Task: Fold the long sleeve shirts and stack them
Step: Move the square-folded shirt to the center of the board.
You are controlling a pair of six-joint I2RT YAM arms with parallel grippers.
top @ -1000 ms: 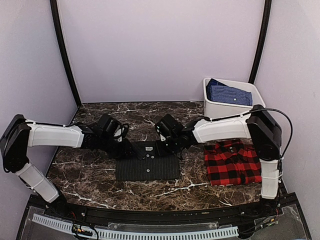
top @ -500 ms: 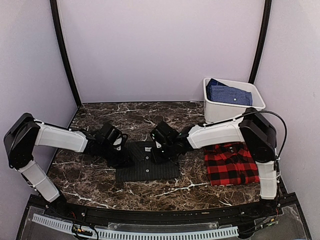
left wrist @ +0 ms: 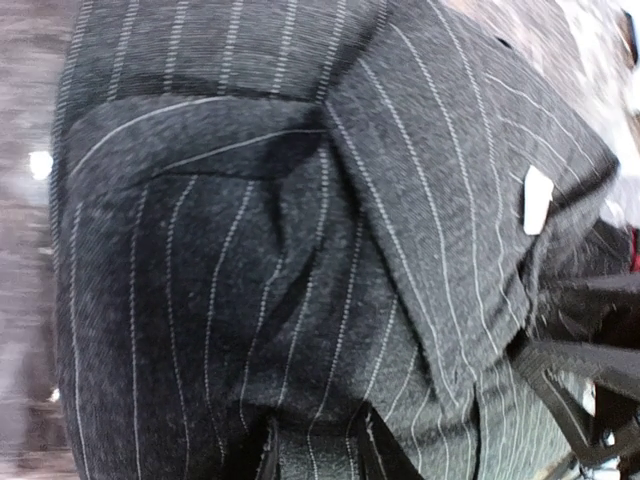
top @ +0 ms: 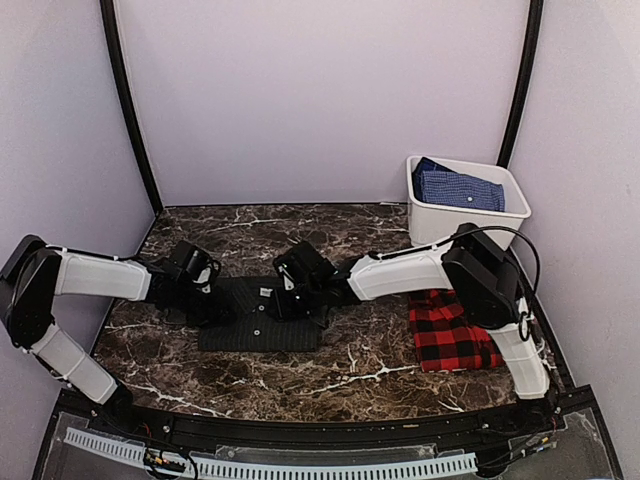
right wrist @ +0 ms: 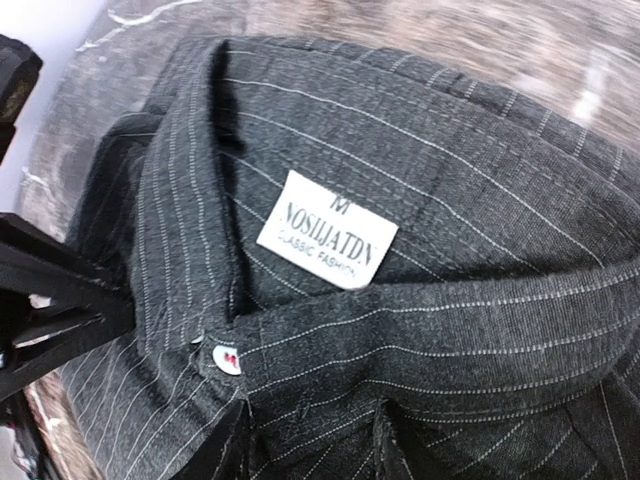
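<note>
The charcoal pinstripe long sleeve shirt [top: 260,325] lies folded on the marble table, left of centre. My left gripper [top: 207,300] is shut on its left upper edge; in the left wrist view, striped cloth [left wrist: 250,250] is bunched between the gripper's [left wrist: 315,445] dark fingers. My right gripper [top: 292,296] is part open over the collar area. In the right wrist view, that gripper's fingers are apart over the fabric just below the white size label [right wrist: 328,229] and a small button [right wrist: 227,358]. The red-and-black plaid shirt [top: 455,338] lies folded at the right, partly hidden by the right arm.
A white bin [top: 430,215] at the back right holds a folded blue shirt [top: 458,187]. Lilac walls close in the table at the back and both sides. The right arm's forearm [top: 400,272] stretches across the table above the plaid shirt.
Both grippers have moved left, dragging the pinstripe shirt with them, farther from the plaid shirt. The right arm now reaches farther across the table.
</note>
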